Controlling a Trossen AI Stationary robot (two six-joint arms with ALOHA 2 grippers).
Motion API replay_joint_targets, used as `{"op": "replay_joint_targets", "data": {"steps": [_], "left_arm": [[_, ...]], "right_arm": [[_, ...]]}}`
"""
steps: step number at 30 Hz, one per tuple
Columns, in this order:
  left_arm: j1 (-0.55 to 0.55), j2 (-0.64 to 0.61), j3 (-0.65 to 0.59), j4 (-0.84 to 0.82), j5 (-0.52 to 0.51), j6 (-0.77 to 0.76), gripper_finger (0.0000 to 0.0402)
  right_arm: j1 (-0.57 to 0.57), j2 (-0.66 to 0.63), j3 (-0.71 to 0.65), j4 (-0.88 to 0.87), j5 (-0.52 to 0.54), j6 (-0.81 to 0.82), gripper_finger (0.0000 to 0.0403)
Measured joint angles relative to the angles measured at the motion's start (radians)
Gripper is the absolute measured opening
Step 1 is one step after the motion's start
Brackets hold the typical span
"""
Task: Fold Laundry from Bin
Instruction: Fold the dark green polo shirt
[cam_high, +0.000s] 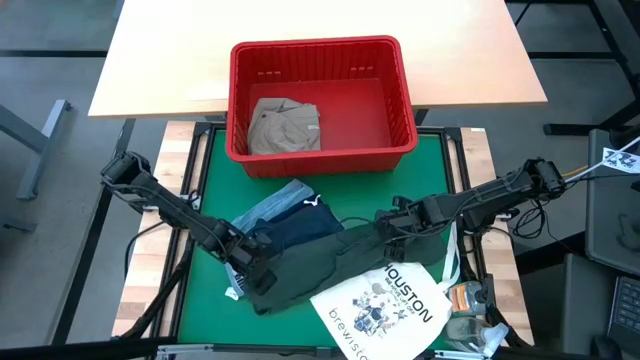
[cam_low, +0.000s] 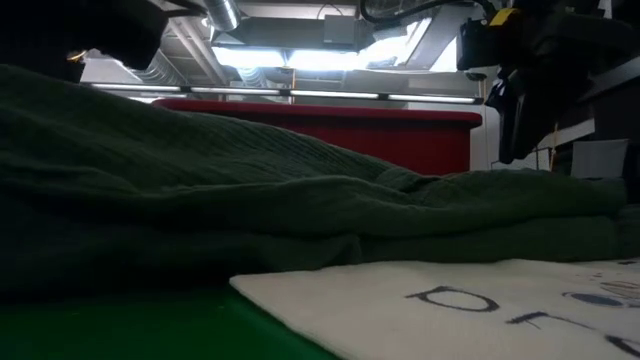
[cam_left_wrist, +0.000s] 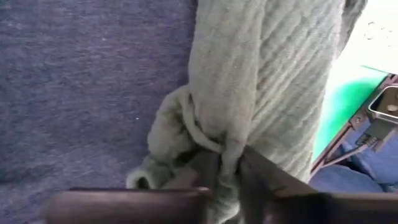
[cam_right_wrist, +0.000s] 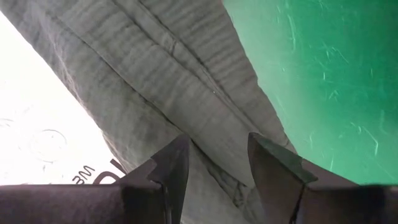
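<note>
The red bin (cam_high: 405, 100) stands at the far side with a khaki garment (cam_high: 283, 127) lying in it. In front of it, on the green mat (cam_high: 215, 170), a light blue denim piece (cam_high: 275, 205) and a navy garment (cam_high: 300, 228) lie flat. The dark green garment (cam_high: 320, 262) lies across them, stretched between my two grippers. My left gripper (cam_high: 250, 262) is shut on its left end, over the navy cloth (cam_left_wrist: 74, 87). My right gripper (cam_high: 395, 225) is part open around its right end, beside the white tote bag (cam_high: 385, 300). My left gripper pinches a bunched fold at the green garment's edge (cam_left_wrist: 217, 146) between its two fingers, several layers gathered together. It comes slanting down from above. The cloth there lies on the navy garment. My right gripper has a thick ridge of the green garment (cam_right_wrist: 214, 134) between its two fingers (cam_right_wrist: 177, 158). The fingers come steeply from above and stand across the ridge. The rest of the cloth lies flat on the mat and on the tote bag.
The tote bag (cam_low: 450, 300) covers the near right of the mat, partly under the green garment (cam_low: 250, 190). Small items (cam_high: 470, 300) sit at the near right corner. A bare strip of mat (cam_right_wrist: 323, 81) lies beyond the right gripper. A wooden tabletop (cam_high: 170, 60) lies behind the bin.
</note>
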Motion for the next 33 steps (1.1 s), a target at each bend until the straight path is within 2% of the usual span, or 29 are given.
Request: {"op": "replay_joint_targets", "data": {"steps": [3, 13, 22, 33], "left_arm": [[0.004, -0.001, 0.007, 0.000, 0.014, -0.001, 0.0008], [0.032, -0.002, 0.101, 0.008, 0.038, 0.001, 0.0004], [0.089, -0.002, 0.106, 0.224, 0.032, 0.043, 0.0003], [0.169, 0.023, 0.107, 0.433, -0.043, 0.055, 0.0003]], "right_arm": [[0.000, 0.000, 0.000, 0.002, -0.007, 0.000, 0.0166], [-0.002, 0.000, 0.000, 0.001, -0.009, 0.000, 0.0166], [-0.001, -0.022, 0.000, -0.003, -0.009, -0.034, 0.0166], [-0.001, -0.189, 0.000, -0.003, -0.009, -0.034, 0.0166]]}}
